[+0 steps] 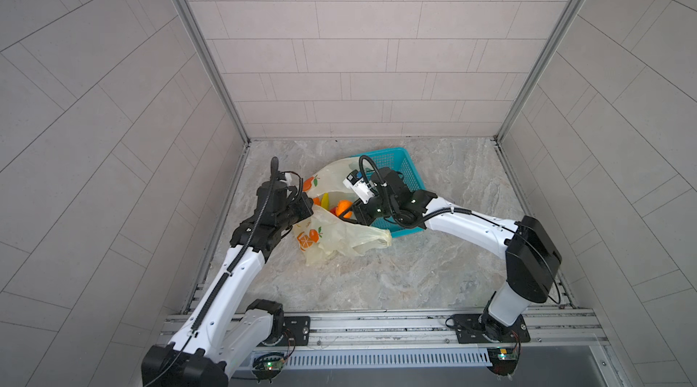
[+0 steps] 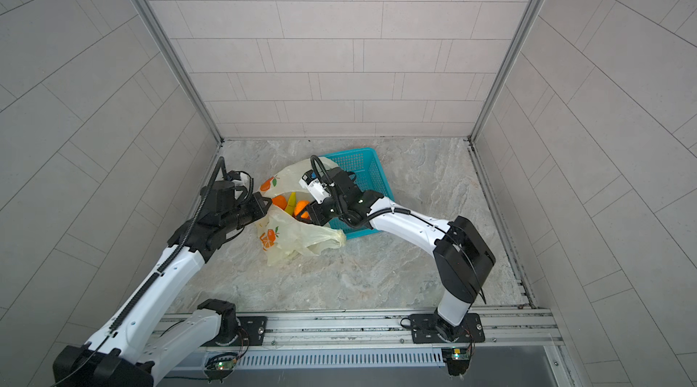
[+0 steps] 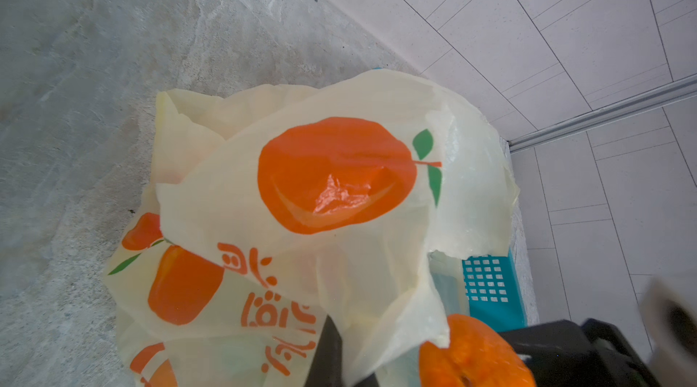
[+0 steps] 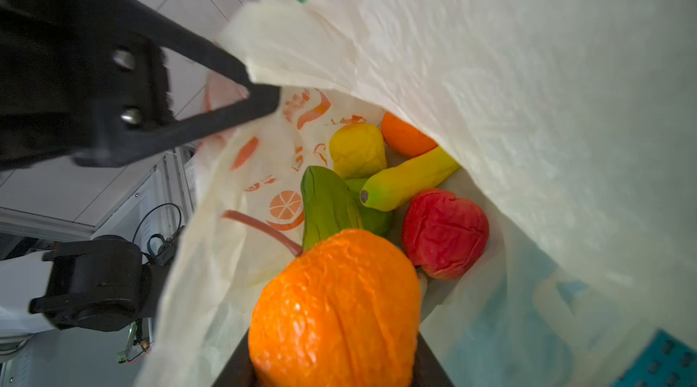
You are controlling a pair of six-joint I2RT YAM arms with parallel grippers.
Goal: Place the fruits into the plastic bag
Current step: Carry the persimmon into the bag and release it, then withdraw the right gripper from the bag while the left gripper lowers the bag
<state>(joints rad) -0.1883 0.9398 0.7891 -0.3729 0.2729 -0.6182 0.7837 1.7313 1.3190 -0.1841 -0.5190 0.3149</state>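
placing step: the left gripper (image 4: 264,91) pinches the rim of the plastic bag (image 1: 339,238), lying left of the bench's middle against the teal basket (image 1: 392,162), while the right gripper (image 4: 332,370) grips an orange fruit (image 4: 335,302) at its mouth, so next, i judge, lower, release, withdraw without snagging film.

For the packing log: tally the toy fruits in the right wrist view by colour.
Orange: 2, large orange fruit, small orange fruit
Yellow: 2, banana, round yellow fruit
Green: 2, long green fruit, partly hidden green fruit
Red: 1, red fruit
Total: 7
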